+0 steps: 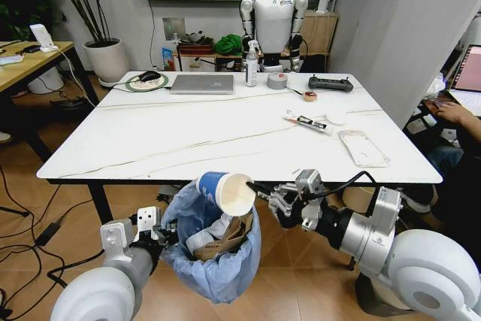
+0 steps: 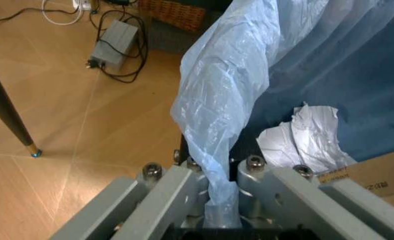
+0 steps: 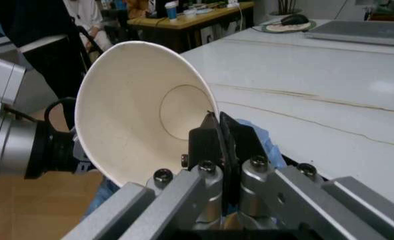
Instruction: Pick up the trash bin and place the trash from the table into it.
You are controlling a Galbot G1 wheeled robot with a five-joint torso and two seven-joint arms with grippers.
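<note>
The trash bin (image 1: 214, 261), lined with a crinkly light-blue bag, hangs just in front of the table's (image 1: 188, 140) near edge. My left gripper (image 1: 160, 235) is shut on the bag's rim (image 2: 216, 150). Torn cardboard (image 1: 234, 237) and crumpled white paper (image 2: 303, 137) lie inside. My right gripper (image 1: 259, 189) is shut on the rim of a blue-white paper cup (image 1: 225, 193), which lies tilted on its side over the bin's mouth. Its white inside (image 3: 143, 110) faces the right wrist camera, with the fingers (image 3: 206, 142) pinching the lip.
On the table lie a flat wrapper (image 1: 307, 121), a white lid (image 1: 336, 118) and a clear packet (image 1: 364, 148). A laptop (image 1: 201, 83), spray bottle (image 1: 251, 65), tape roll (image 1: 277, 80) and black device (image 1: 331, 84) stand along the far side. A table leg (image 2: 7, 107) and cables are on the floor.
</note>
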